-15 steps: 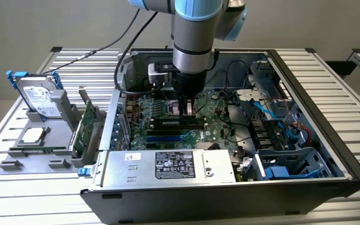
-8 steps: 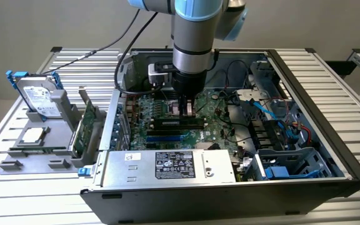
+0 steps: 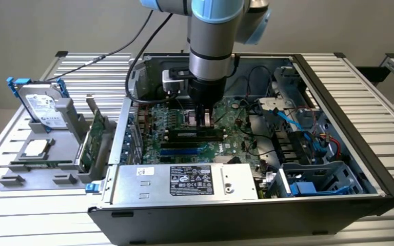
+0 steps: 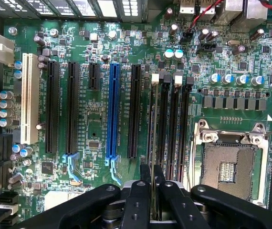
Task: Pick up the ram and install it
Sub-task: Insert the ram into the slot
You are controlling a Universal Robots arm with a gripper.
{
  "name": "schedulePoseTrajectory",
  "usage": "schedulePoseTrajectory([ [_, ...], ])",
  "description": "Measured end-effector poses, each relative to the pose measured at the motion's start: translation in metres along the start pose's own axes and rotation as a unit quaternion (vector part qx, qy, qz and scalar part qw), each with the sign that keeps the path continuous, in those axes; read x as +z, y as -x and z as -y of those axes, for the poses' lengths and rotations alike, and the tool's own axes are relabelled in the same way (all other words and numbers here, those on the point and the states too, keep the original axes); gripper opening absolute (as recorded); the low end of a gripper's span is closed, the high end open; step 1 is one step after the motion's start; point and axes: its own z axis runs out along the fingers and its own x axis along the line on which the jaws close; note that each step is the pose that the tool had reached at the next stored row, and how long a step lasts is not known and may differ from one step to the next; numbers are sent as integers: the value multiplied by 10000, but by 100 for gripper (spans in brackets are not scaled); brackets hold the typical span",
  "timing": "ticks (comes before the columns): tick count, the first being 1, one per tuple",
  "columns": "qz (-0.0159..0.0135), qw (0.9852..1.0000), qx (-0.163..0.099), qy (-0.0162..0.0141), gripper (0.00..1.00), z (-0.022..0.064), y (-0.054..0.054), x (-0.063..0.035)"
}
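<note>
My gripper (image 3: 204,122) reaches straight down into the open computer case (image 3: 361,148), over the motherboard's memory slots (image 3: 195,137). In the wrist view the black fingers (image 4: 141,191) are shut on the ram (image 4: 151,140). It shows edge-on as a thin dark strip running away from the gripper (image 4: 151,175), in line with the memory slot nearest the long black expansion slot (image 4: 134,112). Three more black memory slots (image 4: 174,124) lie beside it, with white and black latches at their far ends. I cannot tell how deep the ram sits in its slot.
A CPU socket (image 4: 226,164) lies beside the memory slots, and a blue slot (image 4: 113,112) and a white slot (image 4: 29,98) on the other side. The power supply (image 3: 183,179) fills the case's front. A hard drive (image 3: 41,105) and a green card (image 3: 94,136) stand in a grey holder at the exterior view's left.
</note>
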Motion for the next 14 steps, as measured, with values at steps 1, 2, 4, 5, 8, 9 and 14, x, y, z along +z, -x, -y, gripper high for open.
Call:
schedulePoseTrajectory([
  [1,7,10000,0,3,14,1,2,3],
  [2,12,10000,0,4,14,1,3,9],
  [4,4,10000,-1,16,14,0,1,1],
  [5,2,10000,-1,19,14,0,0,0],
  [8,1,10000,-1,27,14,0,0,-1],
  [9,1,10000,-1,29,14,0,0,-1],
  [14,2,10000,-1,34,14,0,0,-1],
])
